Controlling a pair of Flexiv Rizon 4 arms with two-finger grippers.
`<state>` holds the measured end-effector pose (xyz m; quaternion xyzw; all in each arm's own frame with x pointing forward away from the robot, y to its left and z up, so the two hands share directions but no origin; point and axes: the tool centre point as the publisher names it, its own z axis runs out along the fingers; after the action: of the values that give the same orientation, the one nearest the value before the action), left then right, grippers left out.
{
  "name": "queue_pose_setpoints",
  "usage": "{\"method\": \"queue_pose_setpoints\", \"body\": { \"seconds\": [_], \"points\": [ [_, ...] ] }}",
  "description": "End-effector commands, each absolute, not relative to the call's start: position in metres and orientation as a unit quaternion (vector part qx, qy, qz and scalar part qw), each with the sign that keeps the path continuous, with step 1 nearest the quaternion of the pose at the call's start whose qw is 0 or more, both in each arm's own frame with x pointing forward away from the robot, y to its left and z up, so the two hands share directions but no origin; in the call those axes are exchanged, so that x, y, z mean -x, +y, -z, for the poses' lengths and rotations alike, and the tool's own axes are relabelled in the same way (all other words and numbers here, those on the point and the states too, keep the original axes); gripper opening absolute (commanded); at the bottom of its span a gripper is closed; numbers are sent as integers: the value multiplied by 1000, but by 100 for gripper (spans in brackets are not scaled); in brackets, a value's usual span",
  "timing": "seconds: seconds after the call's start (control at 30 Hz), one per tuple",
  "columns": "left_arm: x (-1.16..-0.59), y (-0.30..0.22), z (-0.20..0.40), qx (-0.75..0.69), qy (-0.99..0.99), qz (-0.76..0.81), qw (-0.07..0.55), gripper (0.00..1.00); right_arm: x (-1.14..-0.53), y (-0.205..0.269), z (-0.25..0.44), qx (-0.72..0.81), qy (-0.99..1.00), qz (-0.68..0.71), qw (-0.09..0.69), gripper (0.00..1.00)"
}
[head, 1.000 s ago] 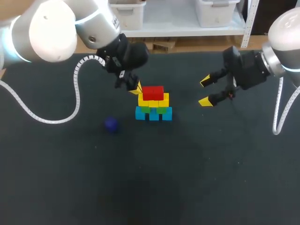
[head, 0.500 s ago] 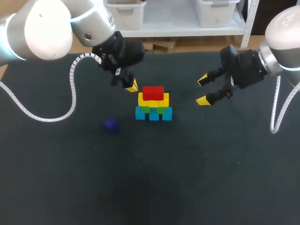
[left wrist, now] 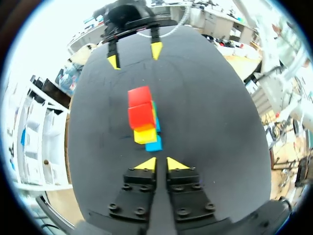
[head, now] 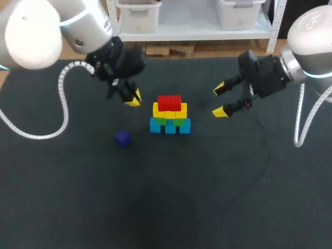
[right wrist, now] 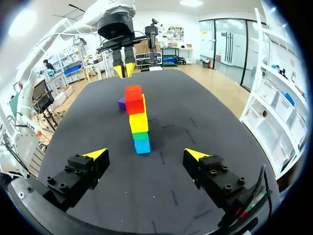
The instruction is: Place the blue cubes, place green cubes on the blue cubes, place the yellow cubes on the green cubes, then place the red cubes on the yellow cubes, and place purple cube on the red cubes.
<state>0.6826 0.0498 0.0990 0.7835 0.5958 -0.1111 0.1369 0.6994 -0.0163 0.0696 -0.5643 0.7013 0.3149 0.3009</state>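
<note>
Two red cubes [head: 169,102] top the stack [head: 170,120], purple cube [head: 122,138] lies apart on the worktop [head: 207,197], my left pincer [head: 132,98] narrow and empty beside the stack, my right pincer [head: 220,100] wide.

Matt dark table [head: 218,197], smooth red cubes [head: 169,102], glossy white left arm [head: 31,36]

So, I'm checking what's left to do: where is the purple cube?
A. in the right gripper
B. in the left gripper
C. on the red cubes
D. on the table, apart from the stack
D: the purple cube lies on the table, apart from the stack, and the red cubes have nothing on top.
</note>
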Motion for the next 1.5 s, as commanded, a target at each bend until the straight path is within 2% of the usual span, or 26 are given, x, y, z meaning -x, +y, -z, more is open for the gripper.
{"method": "queue_pose_setpoints", "body": {
  "seconds": [0.03,0.33,0.83,0.9,1.0,1.17,1.3,1.5],
  "points": [
    [-670,65,-99,-812,556,109,140,100,-700,-12,-67,565,701,-317,298,100],
    [-663,90,-85,-859,490,103,103,100,-690,-6,-59,561,709,-320,283,100],
    [-658,89,-41,-861,490,123,64,100,-684,0,-55,562,716,-319,263,100],
    [-657,88,-37,-860,490,126,65,82,-684,-1,-54,562,718,-319,261,100],
    [-656,87,-31,-861,488,130,57,84,-683,-3,-54,561,720,-317,259,100],
    [-656,89,-22,-860,489,137,52,76,-683,-4,-54,560,722,-315,255,100],
    [-655,91,-16,-857,494,139,52,76,-681,-4,-54,562,724,-313,251,100],
    [-655,94,-9,-855,498,139,54,68,-680,-4,-56,565,726,-307,245,100]
  ]
}}
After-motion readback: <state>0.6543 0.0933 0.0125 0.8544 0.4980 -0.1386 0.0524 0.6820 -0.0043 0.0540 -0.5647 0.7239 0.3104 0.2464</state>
